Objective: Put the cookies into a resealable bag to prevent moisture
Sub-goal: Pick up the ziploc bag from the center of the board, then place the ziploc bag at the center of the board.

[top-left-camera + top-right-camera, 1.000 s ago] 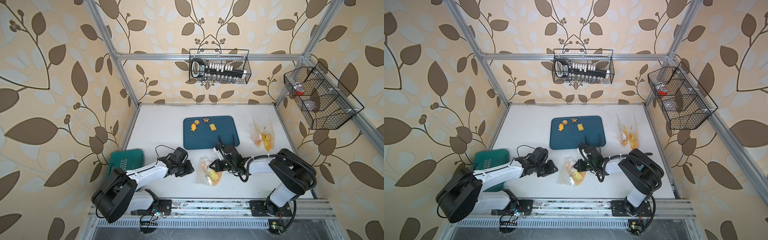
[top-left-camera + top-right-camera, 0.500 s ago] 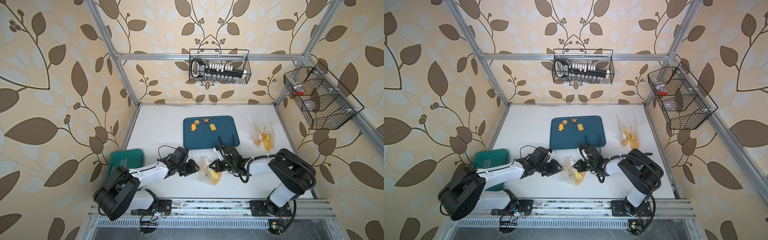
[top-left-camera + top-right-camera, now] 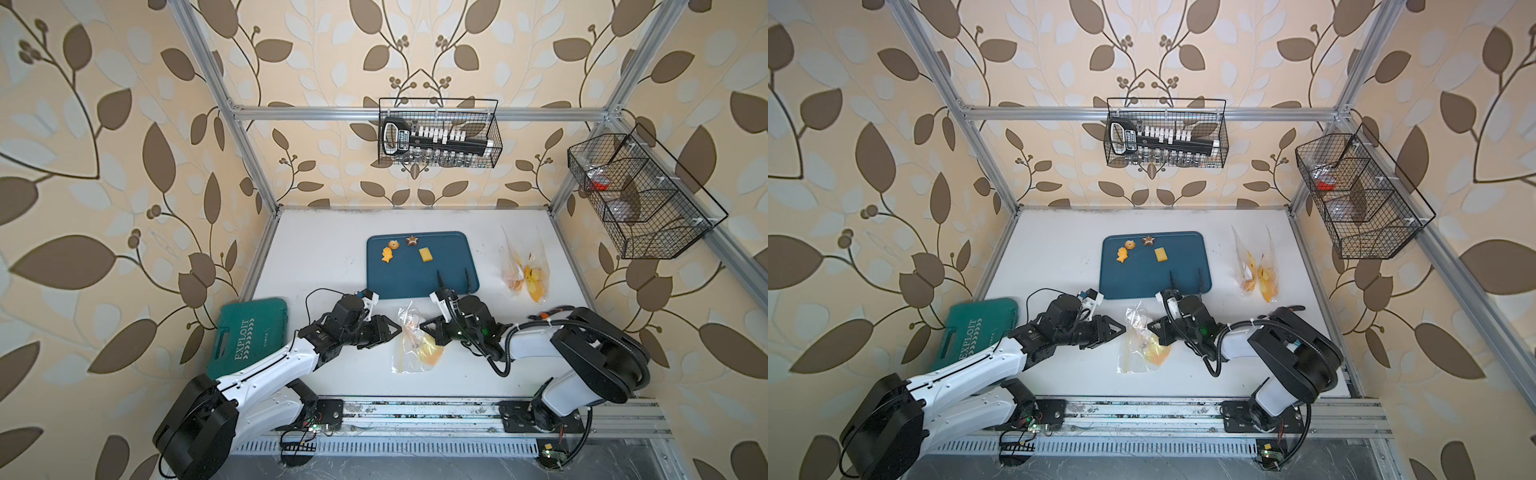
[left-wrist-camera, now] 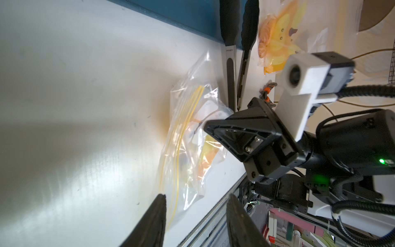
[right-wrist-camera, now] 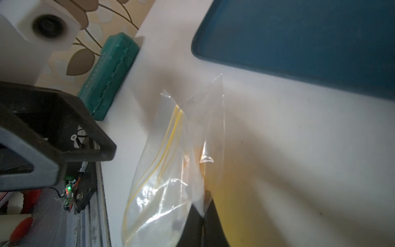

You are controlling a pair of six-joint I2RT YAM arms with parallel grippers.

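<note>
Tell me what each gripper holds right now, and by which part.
The right gripper is shut on the bag, pinching its clear film near the yellow zip lines. The left gripper is open beside the bag, holding nothing.

Left claw (image 3: pixel 397 329) nearer bag (image 3: pixel 409 357), jaws wider

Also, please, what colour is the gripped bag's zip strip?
Yellow zip strip, clearest in the right wrist view.

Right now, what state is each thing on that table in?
resealable bag, on the table, edge pinched by the right fingers
right fingers, shut on the bag
left fingers, open, empty, beside the bag
cookies, four loose on the blue tray
tongs, unheld, tips on the tray
green case, closed
spare bags, lying beside the tray
</note>
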